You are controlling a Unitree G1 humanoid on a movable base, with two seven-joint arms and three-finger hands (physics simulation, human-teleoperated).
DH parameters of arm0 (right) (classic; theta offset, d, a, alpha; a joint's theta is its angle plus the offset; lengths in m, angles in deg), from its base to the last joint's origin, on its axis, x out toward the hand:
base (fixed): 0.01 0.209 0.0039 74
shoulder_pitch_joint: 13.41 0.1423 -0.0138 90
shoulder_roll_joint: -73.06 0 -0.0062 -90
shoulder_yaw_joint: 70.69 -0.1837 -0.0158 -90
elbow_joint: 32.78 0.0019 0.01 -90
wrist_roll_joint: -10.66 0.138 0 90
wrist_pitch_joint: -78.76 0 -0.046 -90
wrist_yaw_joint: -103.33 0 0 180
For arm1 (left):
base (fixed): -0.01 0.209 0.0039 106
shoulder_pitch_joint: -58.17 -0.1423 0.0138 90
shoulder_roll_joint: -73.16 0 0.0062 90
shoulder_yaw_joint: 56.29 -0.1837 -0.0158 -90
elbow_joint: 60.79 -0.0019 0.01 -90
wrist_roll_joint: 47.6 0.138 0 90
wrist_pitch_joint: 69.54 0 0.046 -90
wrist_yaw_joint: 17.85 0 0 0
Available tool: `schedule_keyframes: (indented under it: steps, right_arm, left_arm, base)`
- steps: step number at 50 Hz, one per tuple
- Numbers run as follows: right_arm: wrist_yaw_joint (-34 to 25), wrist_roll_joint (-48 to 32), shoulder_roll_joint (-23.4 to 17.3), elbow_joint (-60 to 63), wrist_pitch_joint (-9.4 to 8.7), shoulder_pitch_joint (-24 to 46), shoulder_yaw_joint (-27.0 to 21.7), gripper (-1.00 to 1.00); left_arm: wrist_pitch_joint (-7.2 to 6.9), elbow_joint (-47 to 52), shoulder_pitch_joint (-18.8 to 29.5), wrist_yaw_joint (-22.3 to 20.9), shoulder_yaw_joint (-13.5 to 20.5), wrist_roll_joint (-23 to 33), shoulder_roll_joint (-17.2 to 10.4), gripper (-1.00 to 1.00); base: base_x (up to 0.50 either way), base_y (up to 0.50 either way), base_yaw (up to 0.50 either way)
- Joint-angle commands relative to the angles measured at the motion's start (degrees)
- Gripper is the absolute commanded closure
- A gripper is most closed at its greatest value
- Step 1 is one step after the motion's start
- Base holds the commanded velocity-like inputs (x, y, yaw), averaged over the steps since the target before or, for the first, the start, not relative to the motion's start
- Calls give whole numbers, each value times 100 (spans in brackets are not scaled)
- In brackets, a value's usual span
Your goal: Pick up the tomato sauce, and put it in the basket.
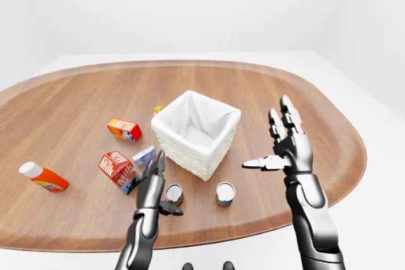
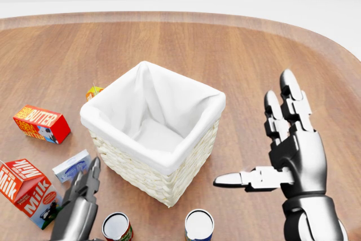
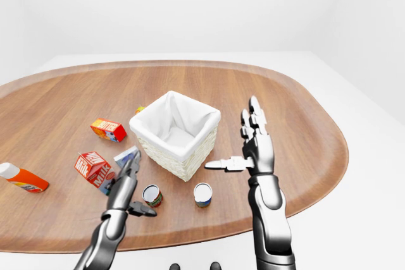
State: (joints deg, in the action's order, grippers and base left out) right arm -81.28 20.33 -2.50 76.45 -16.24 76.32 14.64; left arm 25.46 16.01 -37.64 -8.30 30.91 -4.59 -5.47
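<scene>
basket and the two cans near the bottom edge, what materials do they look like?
Square pale basket: woven wicker by its ribbed plaited walls, matte, with a white cloth-like liner folded over the rim. Red-labelled can and blue-labelled can: probably metal with printed labels, judging by the light, round, rimmed tops; the render leaves it open.

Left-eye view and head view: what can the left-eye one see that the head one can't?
Only the left-eye view shows the orange bottle with a white cap lying at far left, the table's whole oval edge, and the white room around it. The head view shows the printing larger: "Butter" on the orange box and "Milk" on the red carton. Both show the white-lined basket, two upright cans, the left robot hand and the open right robot hand.
</scene>
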Motion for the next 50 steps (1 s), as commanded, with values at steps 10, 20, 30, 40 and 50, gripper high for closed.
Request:
schedule_keyframes:
  steps: [10,20,30,40,50]
  right_arm:
    - [4,18,-14,-2,0,38,-37,-100]
    - [10,16,-12,29,0,20,-25,-100]
    - [4,-4,-1,-48,0,25,-7,-100]
    - [7,-4,0,-53,0,21,-1,-100]
    - [13,-3,1,-6,0,2,5,-100]
  left_arm:
    - [0,-207,56,111,-57,40,12,-100]
    - [0,-275,95,138,-66,41,7,-100]
    - [0,-571,250,241,-48,27,-15,-100]
    - [0,-713,355,255,-35,-7,-24,-100]
    - [0,-851,427,315,-32,-2,-31,-100]
  base:
    - [0,0,0]
    - [0,0,0]
    - [0,0,0]
    - [0,0,0]
    - [0,0,0]
